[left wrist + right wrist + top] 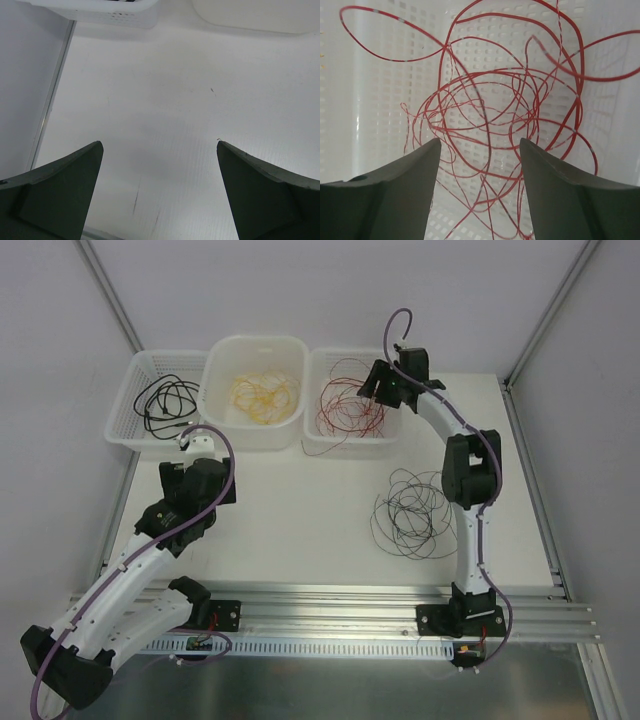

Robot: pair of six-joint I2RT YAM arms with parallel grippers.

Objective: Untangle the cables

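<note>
Jaws of R gripper [480, 144] stand partly apart just above red cables [495, 100] in right basket [375, 100]; we see nothing gripped. L gripper [160, 145] gapes wide over white table [175, 90], touching nothing. Loose black cables [410, 515] lie on table nr R arm [470, 470]; yellow cables [265, 392] in middle tub [255, 343]. Pale walls [300, 290] around.

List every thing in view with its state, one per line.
red cables, tangled in the right basket
yellow cables, coiled in the middle tub
binned black cables, coiled in the left basket
loose black cables, tangled loops on the table
left gripper, fingers wide open over bare table, empty
right gripper, fingers apart above the red cables, empty
</note>
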